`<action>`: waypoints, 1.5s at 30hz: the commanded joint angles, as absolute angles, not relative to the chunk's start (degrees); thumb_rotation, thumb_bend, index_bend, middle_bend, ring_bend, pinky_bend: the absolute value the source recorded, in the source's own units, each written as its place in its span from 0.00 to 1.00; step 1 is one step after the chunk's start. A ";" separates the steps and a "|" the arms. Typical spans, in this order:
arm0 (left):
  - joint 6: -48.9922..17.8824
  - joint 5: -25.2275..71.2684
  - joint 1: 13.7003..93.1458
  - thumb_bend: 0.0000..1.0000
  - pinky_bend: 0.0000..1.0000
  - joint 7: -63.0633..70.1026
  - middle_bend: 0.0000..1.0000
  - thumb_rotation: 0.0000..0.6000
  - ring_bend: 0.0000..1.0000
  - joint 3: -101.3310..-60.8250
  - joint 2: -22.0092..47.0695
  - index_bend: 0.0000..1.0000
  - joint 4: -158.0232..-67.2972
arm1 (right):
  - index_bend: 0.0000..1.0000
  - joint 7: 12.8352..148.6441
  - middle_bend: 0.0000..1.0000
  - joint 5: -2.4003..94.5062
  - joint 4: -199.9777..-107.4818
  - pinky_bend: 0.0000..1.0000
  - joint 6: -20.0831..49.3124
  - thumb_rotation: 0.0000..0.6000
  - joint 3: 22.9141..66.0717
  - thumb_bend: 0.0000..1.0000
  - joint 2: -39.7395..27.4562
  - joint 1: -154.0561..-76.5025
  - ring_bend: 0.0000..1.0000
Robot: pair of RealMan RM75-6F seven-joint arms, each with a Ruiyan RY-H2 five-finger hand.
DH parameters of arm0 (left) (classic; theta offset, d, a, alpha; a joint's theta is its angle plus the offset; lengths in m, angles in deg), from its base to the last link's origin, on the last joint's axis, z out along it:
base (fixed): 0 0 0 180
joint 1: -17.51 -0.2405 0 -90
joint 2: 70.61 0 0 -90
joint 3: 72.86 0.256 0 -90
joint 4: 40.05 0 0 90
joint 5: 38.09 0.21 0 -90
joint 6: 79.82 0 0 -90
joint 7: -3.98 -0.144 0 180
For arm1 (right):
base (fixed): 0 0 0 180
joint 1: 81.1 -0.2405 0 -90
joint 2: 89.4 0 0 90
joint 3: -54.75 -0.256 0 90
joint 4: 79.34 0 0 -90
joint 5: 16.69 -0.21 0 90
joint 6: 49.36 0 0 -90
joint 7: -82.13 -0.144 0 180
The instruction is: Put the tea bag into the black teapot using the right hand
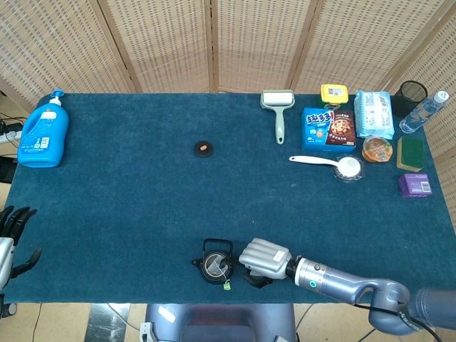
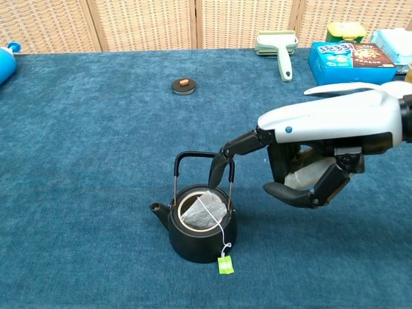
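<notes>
A: Starting far left of the black teapot (image 2: 201,225): left hand (image 1: 11,246) off the tabletop (image 2: 96,161) edge, spread, holding nothing. No trouble from there?

B: None likely. Well apart from the teapot, out of reach of everything.

A: Then the teapot itself. Tea bag (image 2: 207,211) sitting in the open mouth, high up, perhaps not fully sunk. Hard to tell how deep.

B: Agreed. String running over the teapot's rim, green tag (image 2: 225,264) lying on the tabletop just in front of the teapot.

A: Risk there?

B: Yes. Any brush against that string or tag on the way out, and out comes the bag again.

A: And right of the teapot?

B: Right hand (image 2: 322,138), released, gripping nothing; fingers (image 2: 219,166) reaching down beside the teapot's handle (image 2: 193,156), touching it or very nearly, impossible to say which.

A: So a second hazard.

B: Exactly. Hooking the handle while pulling away, tipping or dragging the teapot. Best lifted straight up and to the right, away from handle and string.
</notes>
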State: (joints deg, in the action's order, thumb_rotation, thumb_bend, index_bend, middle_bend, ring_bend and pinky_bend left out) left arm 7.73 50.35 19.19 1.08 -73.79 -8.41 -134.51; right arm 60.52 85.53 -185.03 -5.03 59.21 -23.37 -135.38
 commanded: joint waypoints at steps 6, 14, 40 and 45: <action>7.32 50.33 19.46 0.36 0.11 0.56 0.13 1.00 0.05 -73.69 -8.47 0.13 -134.89 | 0.18 67.01 1.00 82.53 -186.36 1.00 -9.36 1.00 58.31 0.71 -24.06 -137.03 1.00; 6.91 50.40 19.69 0.37 0.11 0.34 0.13 1.00 0.05 -73.45 -8.36 0.13 -135.07 | 0.18 74.53 1.00 78.03 -187.39 1.00 -12.11 1.00 56.88 0.72 -22.37 -137.31 1.00; 6.49 49.87 19.56 0.37 0.11 1.74 0.13 1.00 0.05 -72.94 -7.86 0.13 -133.77 | 0.14 97.42 1.00 64.12 -189.10 1.00 -12.28 1.00 55.39 0.72 -16.74 -135.45 1.00; 6.54 49.80 19.51 0.37 0.11 1.96 0.13 1.00 0.05 -72.93 -7.82 0.13 -133.54 | 0.14 100.53 1.00 62.92 -189.06 1.00 -12.00 1.00 55.90 0.72 -16.17 -135.29 1.00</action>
